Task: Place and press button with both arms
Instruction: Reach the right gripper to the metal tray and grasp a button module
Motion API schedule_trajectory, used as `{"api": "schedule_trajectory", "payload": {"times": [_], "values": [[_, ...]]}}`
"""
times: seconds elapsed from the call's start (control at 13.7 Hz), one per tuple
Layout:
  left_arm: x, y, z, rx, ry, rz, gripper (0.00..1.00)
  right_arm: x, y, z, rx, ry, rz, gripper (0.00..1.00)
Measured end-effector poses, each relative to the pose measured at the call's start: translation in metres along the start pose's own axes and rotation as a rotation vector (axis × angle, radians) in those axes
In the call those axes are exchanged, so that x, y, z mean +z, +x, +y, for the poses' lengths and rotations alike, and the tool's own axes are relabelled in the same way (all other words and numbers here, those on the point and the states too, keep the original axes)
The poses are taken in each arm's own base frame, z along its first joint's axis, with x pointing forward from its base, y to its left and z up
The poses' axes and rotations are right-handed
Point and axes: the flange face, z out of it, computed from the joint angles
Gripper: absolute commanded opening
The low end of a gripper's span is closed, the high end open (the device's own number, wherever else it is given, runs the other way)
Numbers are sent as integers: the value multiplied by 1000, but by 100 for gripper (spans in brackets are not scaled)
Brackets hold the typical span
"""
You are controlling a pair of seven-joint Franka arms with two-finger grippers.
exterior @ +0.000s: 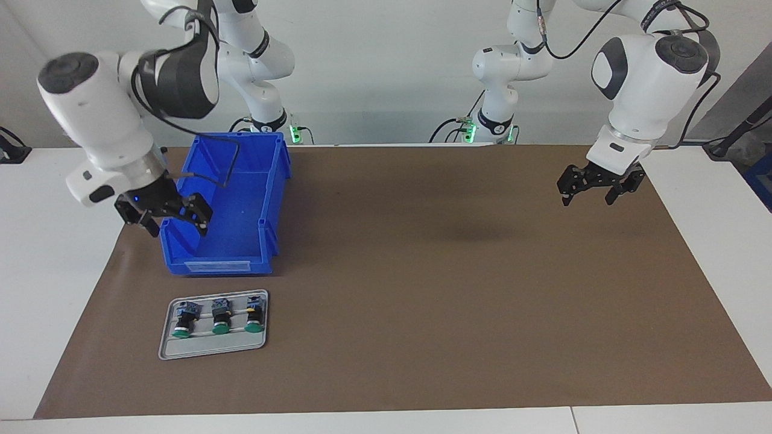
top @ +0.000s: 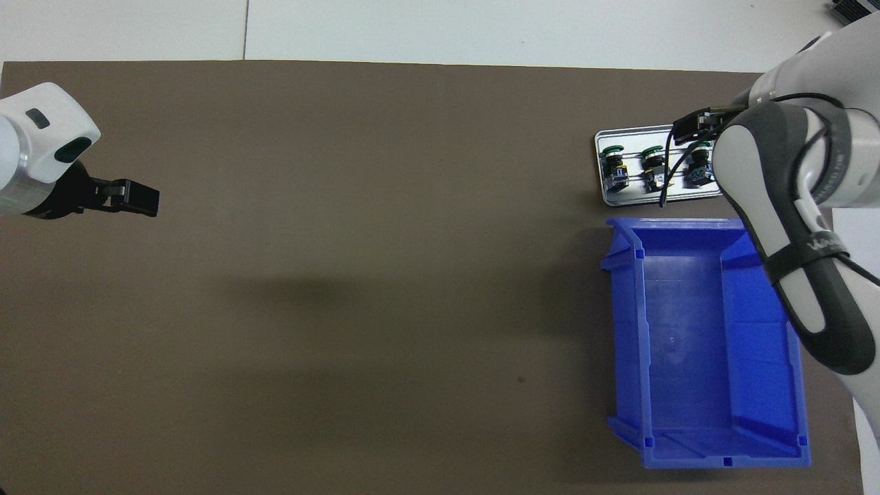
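The button (exterior: 182,317) lay in a grey tray (exterior: 175,349) with two others, just past the blue bin (exterior: 268,205). The right gripper (exterior: 170,218) hung wide open above the tray's end; the left gripper (exterior: 594,191) waited wide open, well apart.

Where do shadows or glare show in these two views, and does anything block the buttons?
Facing view: soft shadow on the brown mat mid-table, no glare, all three buttons clear on the grey tray. Overhead view: two soft mat shadows; the right arm covers the tray's end.
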Motion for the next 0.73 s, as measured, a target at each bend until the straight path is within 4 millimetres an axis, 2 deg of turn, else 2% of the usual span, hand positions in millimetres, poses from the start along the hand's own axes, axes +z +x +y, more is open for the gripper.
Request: {"api": "schedule_trajectory", "payload": {"times": [0.15, 0.37, 0.59, 0.73], "values": [[0, 0, 0, 0, 0, 0, 100, 46, 9, -4, -2, -1, 20, 100], [0, 0, 0, 0, 0, 0, 100, 94, 6, -10, -34, -4, 33, 100], [-2, -1, 0, 0, 0, 4, 100, 117, -8, -8, -72, 4, 6, 96], [-3, -1, 0, 0, 1, 6, 100, 122, -13, -6, -74, 6, -5, 82]]}}
